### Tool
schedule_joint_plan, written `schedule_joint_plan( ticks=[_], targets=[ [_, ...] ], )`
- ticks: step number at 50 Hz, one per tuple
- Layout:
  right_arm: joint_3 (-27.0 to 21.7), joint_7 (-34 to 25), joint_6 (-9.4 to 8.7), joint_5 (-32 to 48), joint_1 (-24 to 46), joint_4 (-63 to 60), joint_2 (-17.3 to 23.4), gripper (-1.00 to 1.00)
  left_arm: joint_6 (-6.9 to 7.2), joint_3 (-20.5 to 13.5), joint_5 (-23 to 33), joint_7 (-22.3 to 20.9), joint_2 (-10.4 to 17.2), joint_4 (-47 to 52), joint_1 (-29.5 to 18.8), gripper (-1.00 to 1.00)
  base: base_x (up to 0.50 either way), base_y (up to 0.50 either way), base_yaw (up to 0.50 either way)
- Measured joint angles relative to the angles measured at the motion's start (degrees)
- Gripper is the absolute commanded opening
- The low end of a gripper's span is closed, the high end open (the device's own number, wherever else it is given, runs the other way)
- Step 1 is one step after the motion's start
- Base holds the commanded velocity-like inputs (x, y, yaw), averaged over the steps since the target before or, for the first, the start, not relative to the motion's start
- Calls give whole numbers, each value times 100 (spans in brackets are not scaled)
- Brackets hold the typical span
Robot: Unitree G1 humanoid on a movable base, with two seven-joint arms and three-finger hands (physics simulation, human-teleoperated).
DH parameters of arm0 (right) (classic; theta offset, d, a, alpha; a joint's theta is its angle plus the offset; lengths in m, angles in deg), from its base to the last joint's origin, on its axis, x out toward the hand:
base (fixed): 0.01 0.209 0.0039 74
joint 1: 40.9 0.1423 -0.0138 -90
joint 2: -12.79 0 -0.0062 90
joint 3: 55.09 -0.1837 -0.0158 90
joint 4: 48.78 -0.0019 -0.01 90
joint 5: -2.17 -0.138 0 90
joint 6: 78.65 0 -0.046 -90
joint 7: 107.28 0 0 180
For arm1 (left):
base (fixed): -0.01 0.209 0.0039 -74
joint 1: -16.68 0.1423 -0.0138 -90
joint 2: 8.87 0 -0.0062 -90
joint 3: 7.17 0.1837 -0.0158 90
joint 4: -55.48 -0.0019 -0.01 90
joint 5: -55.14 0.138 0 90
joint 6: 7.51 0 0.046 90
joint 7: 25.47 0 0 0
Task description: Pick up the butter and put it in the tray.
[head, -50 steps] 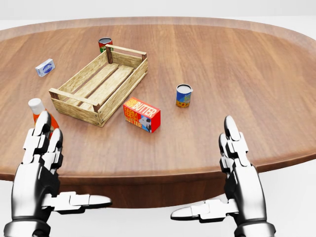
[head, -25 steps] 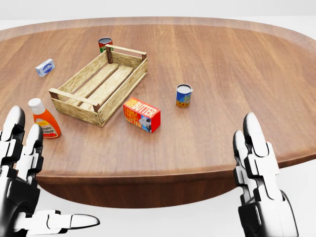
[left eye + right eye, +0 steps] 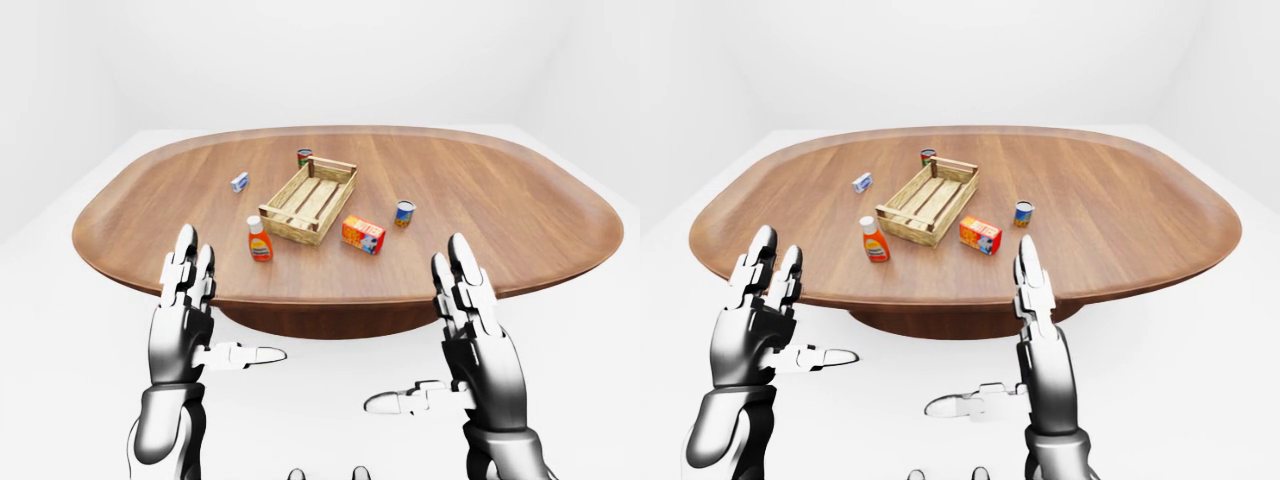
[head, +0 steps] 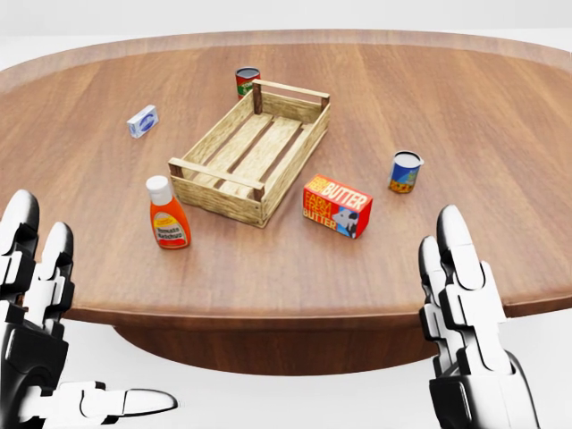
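Note:
The butter [image 4: 337, 206] is a red and orange box lying on the wooden table, just right of the tray's near corner. The tray [image 4: 214, 175] is an open slatted wooden crate standing at an angle, with nothing in it. Both hands hover off the table, their fingertips above its near edge in the head view. My left hand [image 3: 215, 315] is open, fingers up and thumb pointing right. My right hand [image 3: 425, 335] is open too, its thumb pointing left. Neither hand touches anything, and the butter lies left of the right hand's fingertips in the view.
A ketchup bottle [image 4: 167, 214] stands left of the tray's near end. A blue and yellow can [image 4: 405, 172] stands right of the butter. A red and green can [image 4: 247, 81] stands at the tray's far corner, and a small white box [image 4: 142, 121] lies at upper left. The table's rounded edge [image 4: 268, 313] runs between hands and objects.
The whole table scene has shifted right in the head view, so the camera has moved. Before that both hands spread apart towards the view's sides.

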Motion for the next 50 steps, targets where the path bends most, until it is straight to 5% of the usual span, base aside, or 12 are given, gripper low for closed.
schedule_joint_plan(
  ticks=[21,34,50],
  targets=[
    [80,18,6,37,57,95,14,100,0,-25,-24,-3,4,12,-14,100,0,47,0],
    [103,-4,-121,-148,74,73,3,100,0,-49,-43,0,10,10,-27,100,1,0,0],
    [107,-54,-72,-256,40,76,42,100,0,-46,-49,0,4,-2,-31,100,36,4,0]
  ],
)
